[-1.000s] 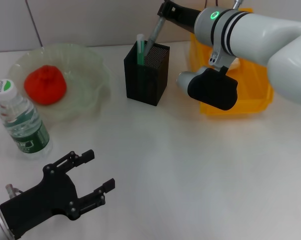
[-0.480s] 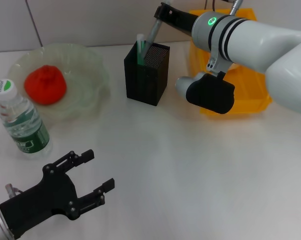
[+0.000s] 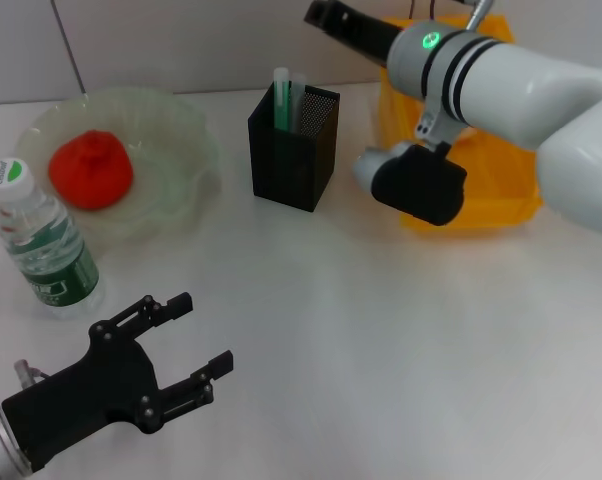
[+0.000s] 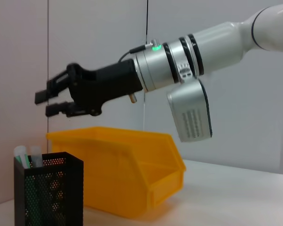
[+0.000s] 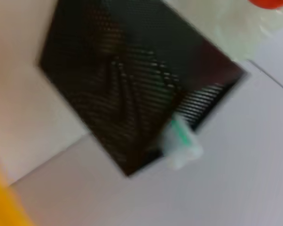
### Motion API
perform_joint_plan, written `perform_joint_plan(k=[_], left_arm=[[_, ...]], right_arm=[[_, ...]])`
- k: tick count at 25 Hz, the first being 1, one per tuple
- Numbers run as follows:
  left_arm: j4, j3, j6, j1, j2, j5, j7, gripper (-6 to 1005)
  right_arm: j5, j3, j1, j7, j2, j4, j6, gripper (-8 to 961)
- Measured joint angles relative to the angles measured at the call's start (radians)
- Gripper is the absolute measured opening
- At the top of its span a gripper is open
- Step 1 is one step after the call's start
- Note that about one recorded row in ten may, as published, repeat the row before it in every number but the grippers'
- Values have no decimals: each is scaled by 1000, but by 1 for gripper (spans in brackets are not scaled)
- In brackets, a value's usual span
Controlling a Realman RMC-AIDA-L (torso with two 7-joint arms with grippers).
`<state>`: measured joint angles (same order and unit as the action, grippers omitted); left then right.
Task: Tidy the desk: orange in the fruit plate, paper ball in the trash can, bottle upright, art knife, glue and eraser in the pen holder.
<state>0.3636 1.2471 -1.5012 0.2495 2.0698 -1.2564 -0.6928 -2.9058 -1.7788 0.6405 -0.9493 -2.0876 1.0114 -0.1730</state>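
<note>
Overhead, fruit plate (image 3: 181,130): holds the orange (image 3: 91,170); bottle (image 3: 43,240) upright beside it.
Pen holder (image 3: 294,145): two stick tops poke out.
Left gripper (image 3: 186,345): fingers spread, low over the table.
Left wrist, right gripper (image 4: 50,97): fingers parted, empty, above the trash can (image 4: 127,165).
Right wrist, holder's inside: dark, contents unclear.

We see our right arm stretched across toward the far side of the desk, its gripper (image 4: 54,97) raised in the air with the fingers spread apart and holding nothing. Our left gripper (image 3: 186,347) rests low at the near edge, fingers parted too.
</note>
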Motion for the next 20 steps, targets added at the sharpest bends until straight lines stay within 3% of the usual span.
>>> perform_joint_plan(k=[4, 6, 7, 8, 12, 13, 15, 16, 17, 18, 19, 20], left_arm=[[0, 0, -2, 2, 0, 0, -2, 785], [0, 0, -5, -1, -1, 0, -2, 785], [0, 0, -5, -1, -1, 0, -2, 785], [0, 0, -9, -2, 0, 0, 0, 785], [1, 1, -17, -7, -2, 0, 6, 785], [3, 1, -20, -7, -2, 0, 7, 785], [4, 0, -27, -9, -4, 0, 7, 785], [6, 0, -33, -9, -5, 0, 7, 785], [6, 0, -33, -9, -5, 0, 7, 785], [7, 0, -35, -10, -6, 0, 8, 785], [9, 0, -38, -10, -6, -1, 8, 785], [9, 0, -40, -10, -6, -1, 8, 785]], right_arm=[[81, 16, -25, -136, 1, 140, -71, 311], [172, 41, -70, -278, 4, 310, -199, 311], [172, 41, -70, -278, 4, 310, -199, 311], [242, 65, -103, -340, 4, 395, -252, 310], [401, 115, -163, -379, 2, 476, -279, 309], [543, 140, -216, -384, 3, 522, -284, 309], [629, 152, -246, -384, 4, 543, -289, 309], [804, 180, -308, -381, 5, 579, -321, 309], [804, 180, -308, -381, 5, 579, -321, 308], [1001, 235, -366, -370, 6, 585, -408, 308], [1001, 235, -366, -370, 6, 585, -408, 308], [1098, 270, -393, -359, 7, 576, -469, 308]])
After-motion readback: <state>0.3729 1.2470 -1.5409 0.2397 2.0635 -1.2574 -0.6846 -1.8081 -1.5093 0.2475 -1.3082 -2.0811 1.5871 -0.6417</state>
